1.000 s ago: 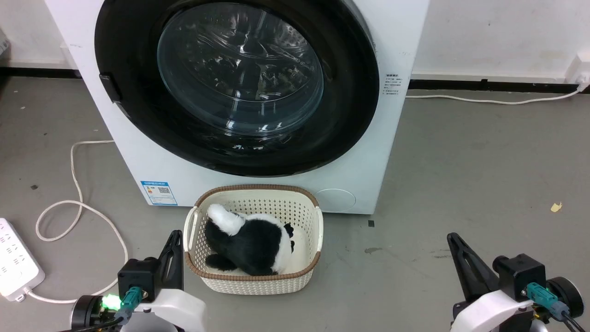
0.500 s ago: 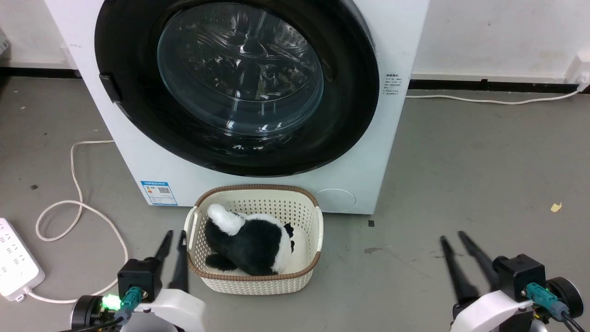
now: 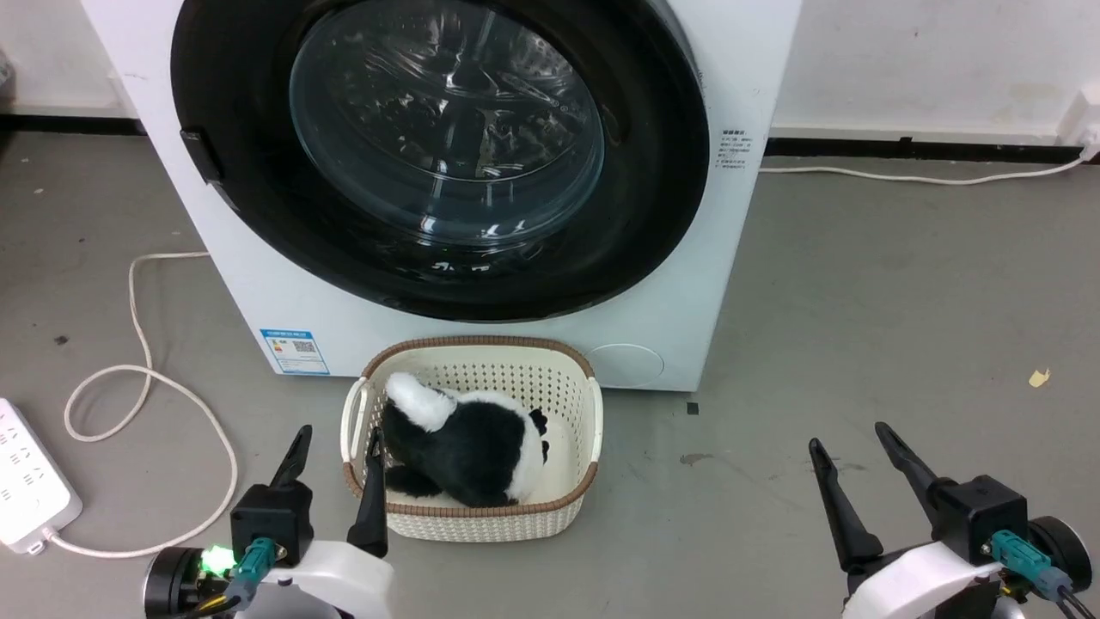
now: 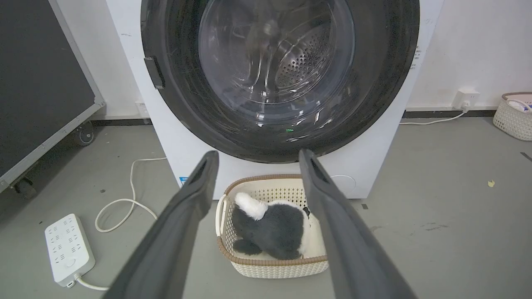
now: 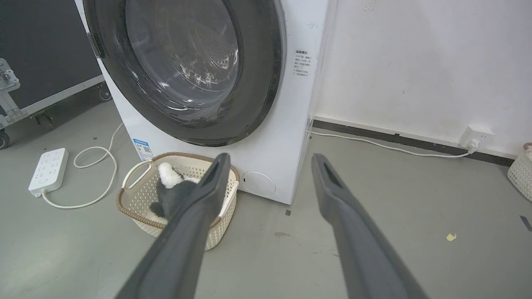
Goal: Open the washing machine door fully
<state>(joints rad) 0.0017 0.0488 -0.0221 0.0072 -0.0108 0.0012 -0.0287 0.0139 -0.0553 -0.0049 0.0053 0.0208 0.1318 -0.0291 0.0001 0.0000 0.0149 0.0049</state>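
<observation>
While the washing machine door is sitting shut, flat against the front of the washing machine, its round glass is facing the robot, with a small black tab at 9 o'clock on its rim. At 6 o'clock below it, a cream basket is holding a plush toy. The left gripper and the right gripper are standing with fingers wide apart, gripping nothing.

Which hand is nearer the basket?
Left. The left hand is beside the basket, at its left rim; the right hand is well off to its right.
</observation>
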